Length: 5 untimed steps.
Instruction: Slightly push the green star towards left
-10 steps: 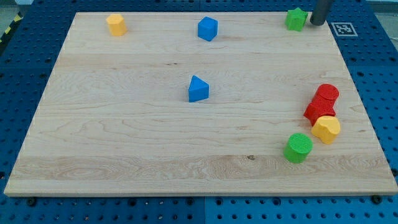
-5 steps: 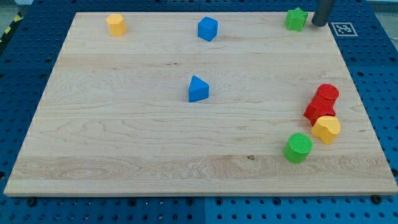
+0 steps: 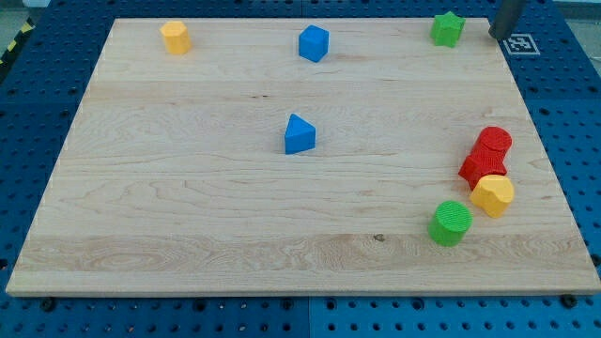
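Observation:
The green star (image 3: 448, 28) sits at the top right of the wooden board (image 3: 188, 207), near its top edge. My tip (image 3: 499, 36) is at the board's top right corner, to the right of the green star with a clear gap between them. It does not touch any block.
A yellow block (image 3: 175, 37) and a blue block (image 3: 314, 43) lie along the top. A blue block (image 3: 299, 134) is in the middle. Two red blocks (image 3: 487, 156), a yellow block (image 3: 492, 195) and a green cylinder (image 3: 451, 222) cluster at the lower right. A marker tag (image 3: 519, 43) is by the corner.
My tip has moved to the right, away from the green star. The star and the other blocks have not moved.

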Tool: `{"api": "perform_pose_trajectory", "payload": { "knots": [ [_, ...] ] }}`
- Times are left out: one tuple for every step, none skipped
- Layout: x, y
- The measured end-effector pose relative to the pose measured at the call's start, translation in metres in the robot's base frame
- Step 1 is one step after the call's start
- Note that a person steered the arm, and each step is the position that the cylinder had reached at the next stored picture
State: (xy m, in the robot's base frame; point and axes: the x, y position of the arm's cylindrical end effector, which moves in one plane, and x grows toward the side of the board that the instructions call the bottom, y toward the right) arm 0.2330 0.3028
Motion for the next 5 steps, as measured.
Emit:
{"api": "perform_pose_trajectory", "payload": {
  "knots": [
    [-0.001,-0.027],
    [-0.001,-0.092],
    [-0.001,-0.092],
    [-0.002,-0.084],
    [-0.003,-0.084]
  ]
}}
